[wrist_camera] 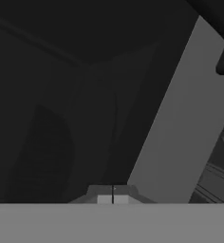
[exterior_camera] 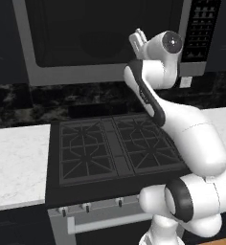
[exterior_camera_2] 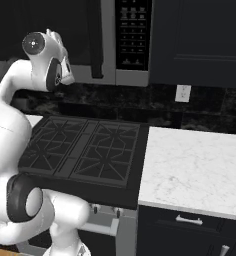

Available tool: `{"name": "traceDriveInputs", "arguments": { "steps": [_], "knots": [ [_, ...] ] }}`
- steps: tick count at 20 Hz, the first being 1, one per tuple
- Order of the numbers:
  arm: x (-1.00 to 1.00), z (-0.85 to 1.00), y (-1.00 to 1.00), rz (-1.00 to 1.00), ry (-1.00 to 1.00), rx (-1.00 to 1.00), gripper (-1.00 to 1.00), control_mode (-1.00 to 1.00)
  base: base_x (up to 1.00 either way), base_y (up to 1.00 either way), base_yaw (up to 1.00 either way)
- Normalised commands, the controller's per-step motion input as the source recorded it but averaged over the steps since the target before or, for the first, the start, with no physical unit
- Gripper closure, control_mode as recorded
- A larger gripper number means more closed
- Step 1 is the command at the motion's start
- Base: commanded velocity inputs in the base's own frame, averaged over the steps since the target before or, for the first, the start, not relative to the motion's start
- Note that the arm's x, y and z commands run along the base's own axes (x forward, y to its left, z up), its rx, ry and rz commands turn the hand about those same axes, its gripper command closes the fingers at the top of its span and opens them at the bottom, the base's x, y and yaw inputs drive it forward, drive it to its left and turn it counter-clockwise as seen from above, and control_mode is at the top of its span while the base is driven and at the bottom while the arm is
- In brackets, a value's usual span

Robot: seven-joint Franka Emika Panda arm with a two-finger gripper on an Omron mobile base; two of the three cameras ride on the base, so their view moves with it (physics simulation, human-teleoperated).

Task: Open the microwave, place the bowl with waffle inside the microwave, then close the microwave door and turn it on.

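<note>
The microwave [exterior_camera: 100, 74] hangs above the stove, with its grey frame, dark glass front and black button panel [exterior_camera: 200, 28] on the right. The microwave door [wrist_camera: 61, 118] looks closed, and its vertical black bar handle [exterior_camera_2: 96, 42] sits beside the button panel [exterior_camera_2: 133, 32]. My arm is raised in front of the door's lower right part. My gripper [wrist_camera: 113, 198] is shut with nothing between its fingertips, and it points at the dark glass close to the grey frame [wrist_camera: 190, 118]. The white hand [exterior_camera: 139, 40] is just in front of the glass. The bowl and the waffle are out of view.
A black gas stove with grates [exterior_camera: 115, 148] lies below the microwave, with knobs and an oven handle [exterior_camera: 105, 222] at its front. White marble counters flank it on the left [exterior_camera: 14, 162] and right [exterior_camera_2: 195, 170]. A wall outlet [exterior_camera_2: 182, 93] and dark cabinets [exterior_camera_2: 200, 40] are at the right.
</note>
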Motion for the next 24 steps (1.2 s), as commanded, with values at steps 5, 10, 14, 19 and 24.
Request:
{"name": "traceDriveInputs", "arguments": {
  "steps": [5, 10, 14, 19, 24],
  "knots": [
    [1.0, -0.51, 0.0, 0.21, -0.11, -0.01, 1.0, -1.0, 0.0, 0.0, 0.0],
    [1.0, -0.48, 0.0, 0.18, -0.16, -0.02, 1.0, -1.0, 0.0, 0.0, 0.0],
    [-0.39, -0.04, 0.0, 0.1, -0.32, -0.04, 1.0, -1.0, 0.0, 0.0, 0.0],
    [-1.0, 0.21, -0.04, 0.03, -0.25, 0.0, 1.0, -1.0, 0.0, 0.0, 0.0],
    [-1.0, 0.35, -0.52, 0.0, -0.04, 0.0, 1.0, -1.0, 0.0, 0.0, 0.0]
  ]
}}
